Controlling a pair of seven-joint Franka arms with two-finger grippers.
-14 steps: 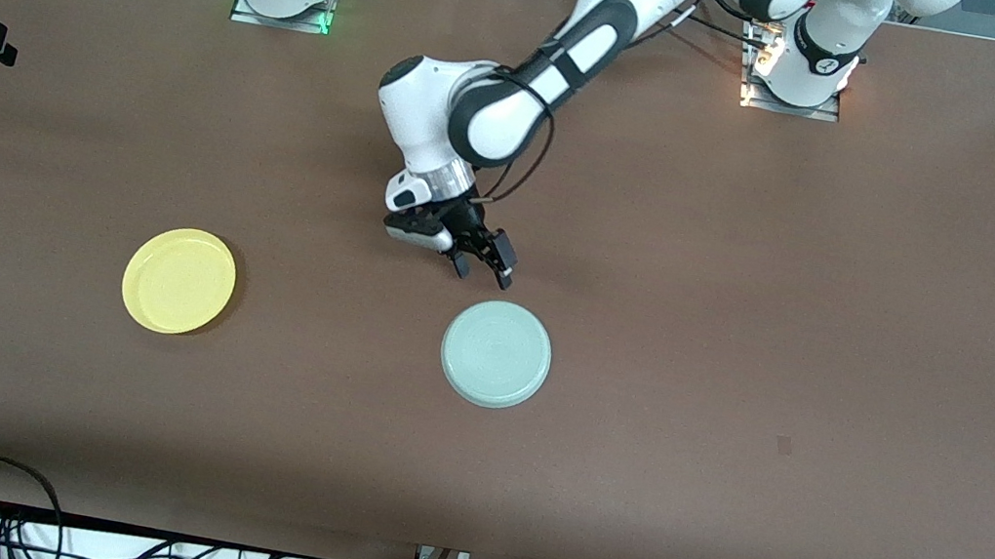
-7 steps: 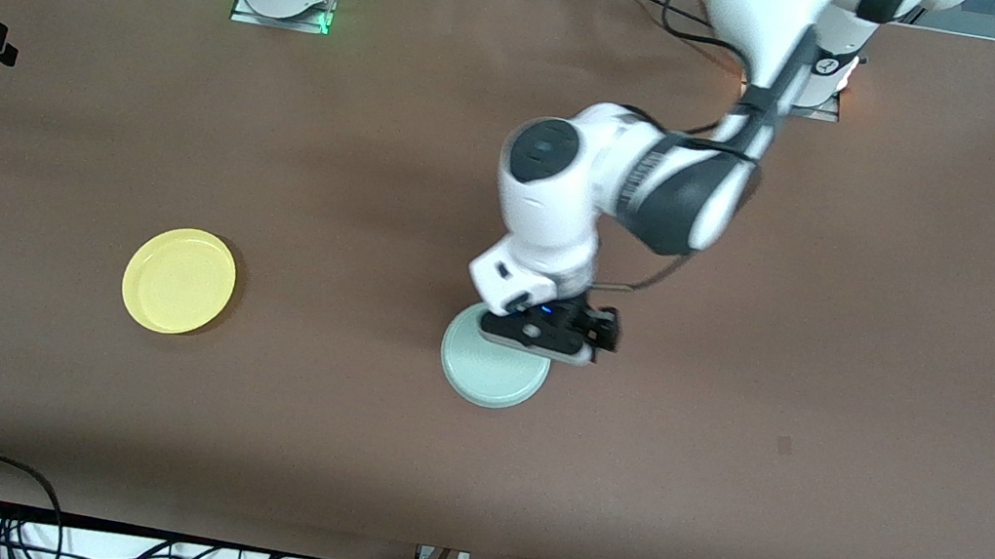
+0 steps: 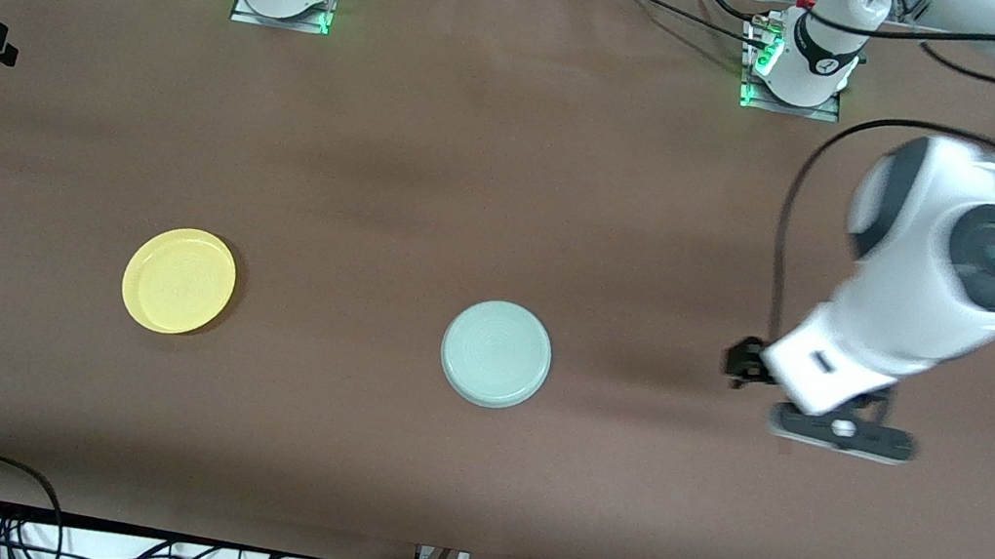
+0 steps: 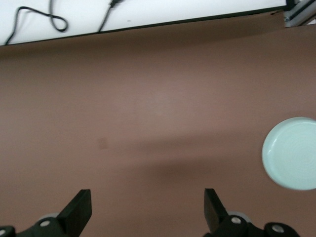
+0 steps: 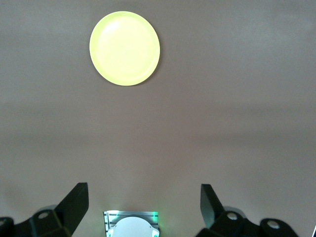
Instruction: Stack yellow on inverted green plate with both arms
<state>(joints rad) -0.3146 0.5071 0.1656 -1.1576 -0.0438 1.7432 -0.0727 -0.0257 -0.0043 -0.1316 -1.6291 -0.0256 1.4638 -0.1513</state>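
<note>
You have the yellow plate (image 3: 179,280) toward the right arm's end of the table (image 3: 469,473), well apart from the green plate (image 3: 496,353), which lies upside down near the middle.

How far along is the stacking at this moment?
Done: green plate lies inverted, rings showing. In hand: nothing; left gripper is open over bare table toward its own end, right gripper open, waiting above its base. Left: yellow plate sits apart, unstacked.
</note>
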